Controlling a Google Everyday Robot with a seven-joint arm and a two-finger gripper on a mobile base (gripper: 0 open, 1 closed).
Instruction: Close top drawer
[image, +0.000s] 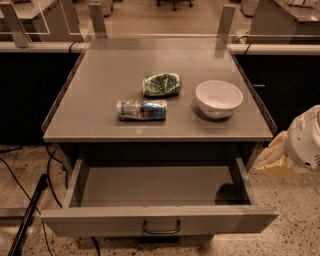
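The top drawer (160, 220) is pulled wide open below the grey cabinet top (100, 90). Its inside is empty and its long grey front panel has a small dark handle (161, 228) at the centre. My gripper (272, 161) is at the right edge of the view, beside the drawer's right side wall and above the floor, a little behind the front panel. It touches nothing that I can see.
On the cabinet top lie a silver and blue drink can, a crumpled green bag (161, 84) and a white bowl (218, 98). Black cables (25, 195) run over the floor at the left. Benches stand behind.
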